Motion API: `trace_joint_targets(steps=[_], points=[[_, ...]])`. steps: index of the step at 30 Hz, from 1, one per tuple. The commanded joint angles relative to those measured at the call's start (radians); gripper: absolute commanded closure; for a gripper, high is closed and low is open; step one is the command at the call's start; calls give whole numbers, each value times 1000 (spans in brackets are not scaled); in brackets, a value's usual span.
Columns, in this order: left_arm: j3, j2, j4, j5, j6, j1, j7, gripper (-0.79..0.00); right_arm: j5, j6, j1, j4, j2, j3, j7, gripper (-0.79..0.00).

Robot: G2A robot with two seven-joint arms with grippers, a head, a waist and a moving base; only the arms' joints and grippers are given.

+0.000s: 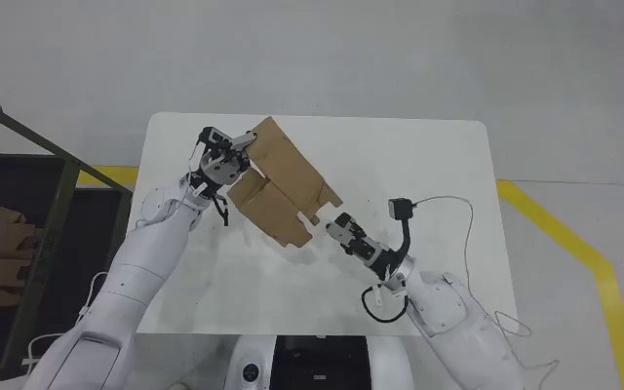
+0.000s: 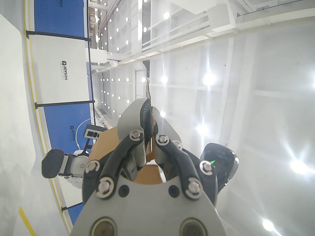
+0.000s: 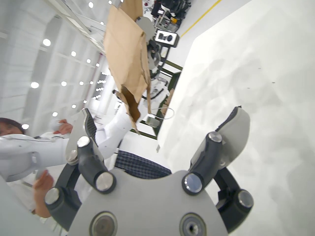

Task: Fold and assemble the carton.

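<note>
A flat brown carton (image 1: 283, 185) hangs above the white table (image 1: 409, 156), tilted, with its flaps pointing toward the table's middle. My left gripper (image 1: 237, 148) is shut on the carton's upper left edge; in the left wrist view its fingers (image 2: 147, 119) pinch the thin cardboard edge (image 2: 149, 92). My right gripper (image 1: 336, 227) stands open just right of the carton's lower corner, a small gap away from it. From the right wrist the carton (image 3: 126, 55) shows ahead of the open gripper (image 3: 162, 121), with nothing between the fingers.
The white table's right half and front lie bare. A dark rack (image 1: 39, 234) with cardboard stands left of the table. A yellow floor line (image 1: 565, 234) runs to the right. A loose cable (image 1: 458, 210) trails from my right arm.
</note>
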Motion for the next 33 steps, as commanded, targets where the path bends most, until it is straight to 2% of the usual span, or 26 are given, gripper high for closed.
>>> trace_joint_targets(steps=[1,14,15,16,18,20,22,30,33], points=[[6,-6,10,-13,11,-3,-7,0,7,-3,20,20,-3,-8,16,-785],[48,-43,78,-31,42,-24,-29,0,88,-20,69,64,-29,-67,-10,-785],[49,-45,84,-27,45,-26,-30,0,92,-20,71,66,-30,-68,-8,-757],[51,-47,90,-24,46,-28,-31,0,98,-21,72,67,-31,-69,-5,-677],[55,-51,101,-14,46,-31,-30,0,113,-22,73,67,-32,-71,1,-606],[56,-55,108,-8,46,-33,-30,0,120,-22,74,69,-33,-69,7,-474],[57,-58,114,0,49,-34,-30,0,128,-20,73,69,-34,-66,10,-385],[55,-65,131,62,53,-39,-12,0,168,-20,65,87,-35,-54,29,-283],[55,-66,129,91,58,-42,-11,0,176,-21,64,92,-36,-51,34,-271]])
